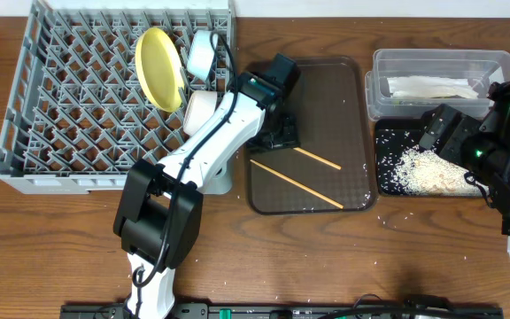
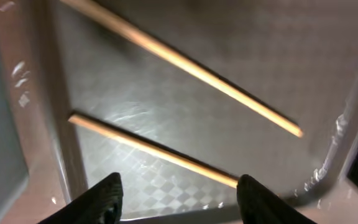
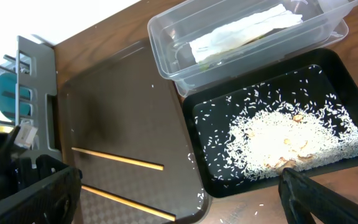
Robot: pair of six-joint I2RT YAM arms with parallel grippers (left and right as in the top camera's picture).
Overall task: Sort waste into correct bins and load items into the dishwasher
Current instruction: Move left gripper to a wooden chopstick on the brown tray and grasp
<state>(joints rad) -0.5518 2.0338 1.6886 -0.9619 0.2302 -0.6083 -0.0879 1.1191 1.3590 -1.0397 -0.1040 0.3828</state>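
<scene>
With the left gripper spread wide just above the nearer chopstick lying flat on the brown tray, drop straight down, straddle it crosswise and pinch low, probably mid-length.

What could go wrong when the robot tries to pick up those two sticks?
The chopsticks lie flat and apart on the brown tray, so the open left gripper might catch only one, or skid off. Thin sticks could also slip through the dish rack grid.

Brown wooden table meets a white wall behind
</scene>
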